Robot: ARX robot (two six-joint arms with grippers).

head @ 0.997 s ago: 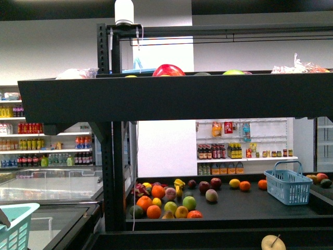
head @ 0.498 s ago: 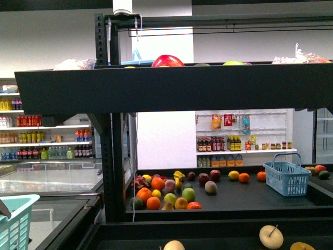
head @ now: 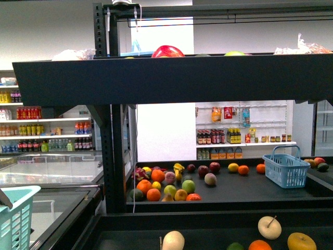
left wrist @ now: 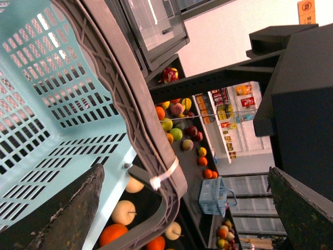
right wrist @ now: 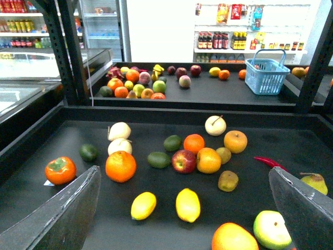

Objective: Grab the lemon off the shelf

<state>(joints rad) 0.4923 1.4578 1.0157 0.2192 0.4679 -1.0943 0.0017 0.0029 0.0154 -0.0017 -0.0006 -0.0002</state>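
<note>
Two plain-yellow lemons lie side by side on the dark tray of the shelf [right wrist: 291, 140] in the right wrist view: one lemon [right wrist: 188, 204] and a smaller one [right wrist: 143, 205] beside it. My right gripper [right wrist: 183, 171] hangs open above and in front of them, and its grey fingers [right wrist: 62, 216] frame the fruit with nothing between them. My left gripper [left wrist: 186, 169] is open too, beside a teal basket [left wrist: 47, 104] whose grey handle [left wrist: 156, 156] crosses between its fingers. In the front view the black shelf [head: 171, 78] fills the frame, with neither gripper nor the lemons visible.
Around the lemons lie an orange [right wrist: 120, 166], a red apple [right wrist: 183, 160], a persimmon [right wrist: 60, 170], a red chili [right wrist: 269, 162] and a green-red apple [right wrist: 272, 229]. A blue basket [right wrist: 267, 76] stands on the farther tray. Black rack posts [right wrist: 70, 52] rise at the tray's corners.
The front view has shifted downward: the rack's upper lip now sits higher in the frame, and several fruits on the near tray have come into view at the bottom.
</note>
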